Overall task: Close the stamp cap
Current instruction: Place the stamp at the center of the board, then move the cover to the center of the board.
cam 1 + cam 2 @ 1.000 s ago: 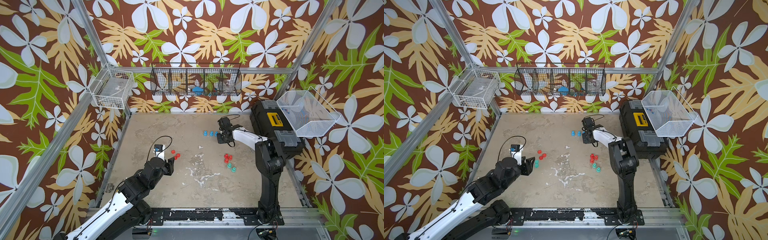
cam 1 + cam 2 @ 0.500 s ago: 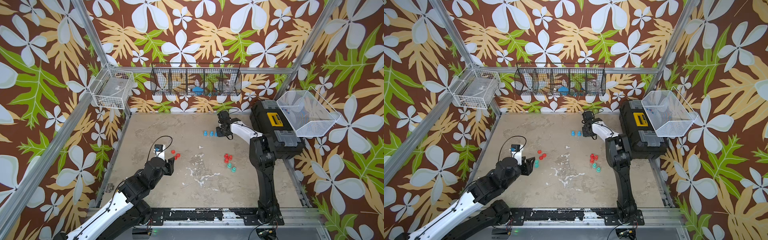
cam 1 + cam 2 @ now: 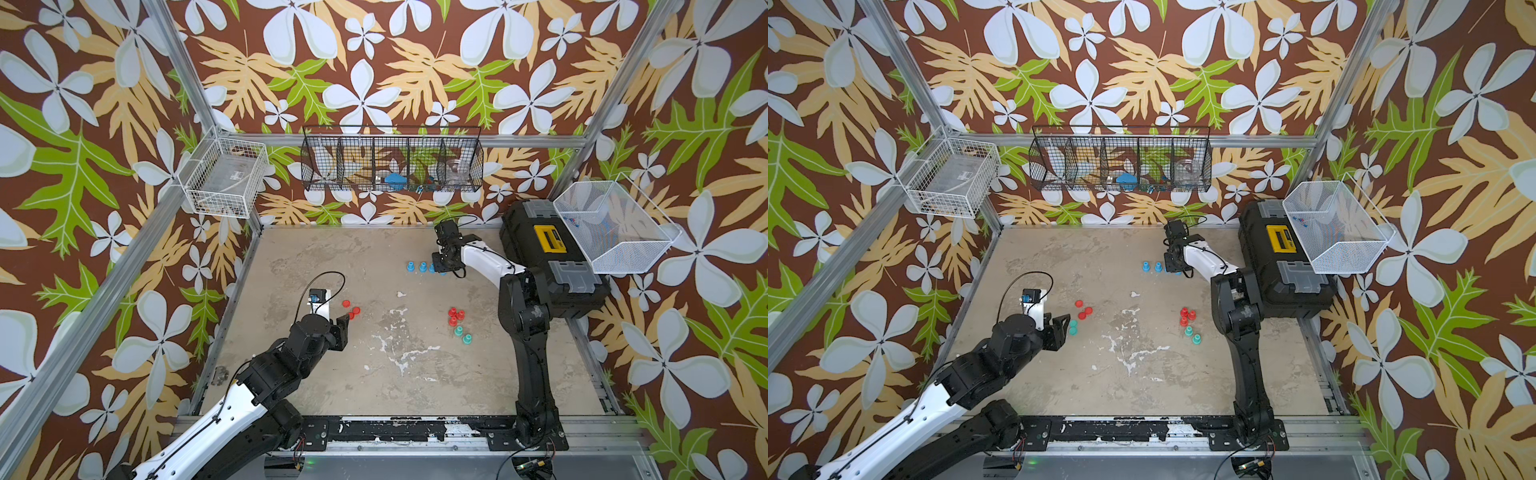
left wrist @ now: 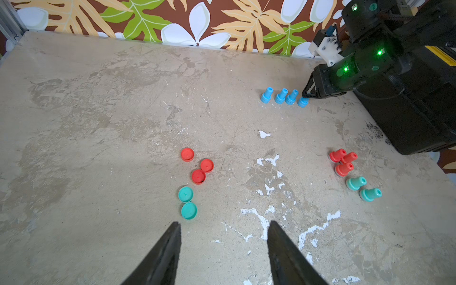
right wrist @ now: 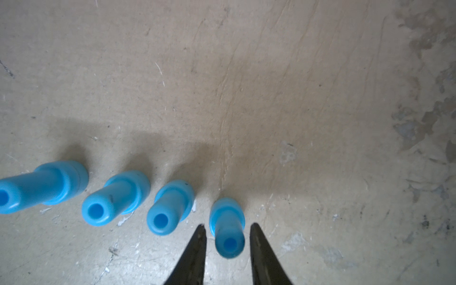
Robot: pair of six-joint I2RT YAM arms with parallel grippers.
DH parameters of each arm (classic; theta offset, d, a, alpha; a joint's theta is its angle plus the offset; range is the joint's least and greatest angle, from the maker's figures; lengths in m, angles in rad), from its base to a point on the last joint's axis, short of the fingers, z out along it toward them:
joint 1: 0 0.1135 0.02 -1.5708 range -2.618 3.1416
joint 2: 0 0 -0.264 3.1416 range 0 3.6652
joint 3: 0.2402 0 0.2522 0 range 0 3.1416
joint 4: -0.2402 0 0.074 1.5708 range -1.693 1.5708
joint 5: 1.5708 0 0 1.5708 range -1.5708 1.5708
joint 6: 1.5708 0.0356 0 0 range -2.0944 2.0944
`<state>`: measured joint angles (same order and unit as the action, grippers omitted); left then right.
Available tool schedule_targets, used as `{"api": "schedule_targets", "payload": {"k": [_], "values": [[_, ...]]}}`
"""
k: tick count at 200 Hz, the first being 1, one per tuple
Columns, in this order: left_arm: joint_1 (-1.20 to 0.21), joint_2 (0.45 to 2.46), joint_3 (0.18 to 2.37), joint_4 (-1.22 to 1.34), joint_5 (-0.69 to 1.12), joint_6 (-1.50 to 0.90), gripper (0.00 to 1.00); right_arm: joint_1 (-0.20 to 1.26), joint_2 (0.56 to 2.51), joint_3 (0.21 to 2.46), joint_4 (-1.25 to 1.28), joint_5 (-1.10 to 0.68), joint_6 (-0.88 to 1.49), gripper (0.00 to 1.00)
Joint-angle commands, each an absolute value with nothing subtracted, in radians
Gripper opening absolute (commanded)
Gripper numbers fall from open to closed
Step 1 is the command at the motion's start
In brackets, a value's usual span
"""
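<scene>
Four blue stamps (image 4: 281,95) seemingly stood capped at the back, your right gripper (image 5: 228,225) slightly parted around the end one, your left gripper (image 4: 223,223) wide and empty, while red caps (image 4: 198,176) and teal caps (image 4: 188,211) lay loose.

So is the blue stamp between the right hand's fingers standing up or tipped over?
Standing up: the blue stamp rests on its wide base, handle pointing up.

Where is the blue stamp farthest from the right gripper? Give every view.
Top view: blue stamp, row's left end.
Top view: same place.
Left wrist: row end farthest from right gripper.
Right wrist: row end, partly cropped.
Landmark: right gripper at the row's opposite end.
</scene>
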<state>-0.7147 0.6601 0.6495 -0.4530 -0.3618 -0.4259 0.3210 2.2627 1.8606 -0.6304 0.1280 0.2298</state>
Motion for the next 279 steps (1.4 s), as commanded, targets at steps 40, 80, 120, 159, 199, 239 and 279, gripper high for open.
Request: {"api": "schedule_targets", "payload": {"k": [40, 80, 120, 159, 199, 239, 279], "values": [[-0.713, 0.665, 0.649, -0.454, -0.369, -0.434, 0.58, 0.331, 2.167, 1.801, -0.649, 0.114, 0.233, 0.39], [-0.709, 0.699, 0.650, -0.450, -0.340, -0.431, 0.58, 0.371, 1.928, 1.577, -0.592, 0.132, 0.251, 0.40], [-0.597, 0.800, 0.668, -0.425, -0.143, -0.435, 0.58, 0.462, 1.582, 1.266, -0.531, 0.148, 0.286, 0.44], [-0.532, 0.933, 0.654, -0.318, -0.020, -0.516, 0.58, 0.532, 1.287, 0.987, -0.513, 0.131, 0.342, 0.47], [-0.531, 1.082, 0.710, -0.268, -0.027, -0.543, 0.58, 0.538, 1.077, 0.827, -0.530, 0.139, 0.346, 0.47], [-0.532, 1.181, 0.757, -0.245, -0.075, -0.543, 0.58, 0.539, 0.999, 0.754, -0.528, 0.130, 0.343, 0.47], [-0.532, 1.302, 0.788, -0.213, -0.092, -0.549, 0.58, 0.539, 0.960, 0.725, -0.508, 0.124, 0.344, 0.47]]}}
